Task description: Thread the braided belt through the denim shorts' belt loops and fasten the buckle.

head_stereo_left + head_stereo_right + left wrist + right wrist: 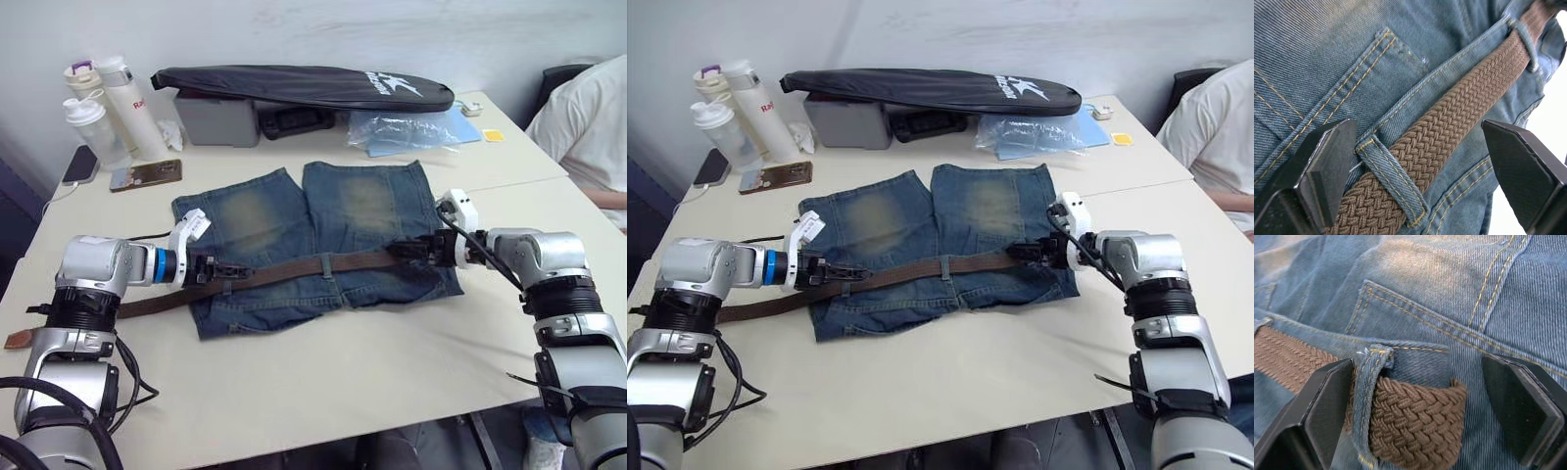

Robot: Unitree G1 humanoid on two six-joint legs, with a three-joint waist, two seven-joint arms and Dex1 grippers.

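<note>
While the denim shorts [313, 245] lie flat mid-table with the braided belt [294, 269] running nine to three through their belt loops [1393, 183], you see both open grippers, left [217, 269] and right [409, 251], straddling the limp strap, best pinched just beyond a loop.

Red letters "Ra" on white bottle [130, 101], white logo on black bag [304, 86] unreadable
</note>
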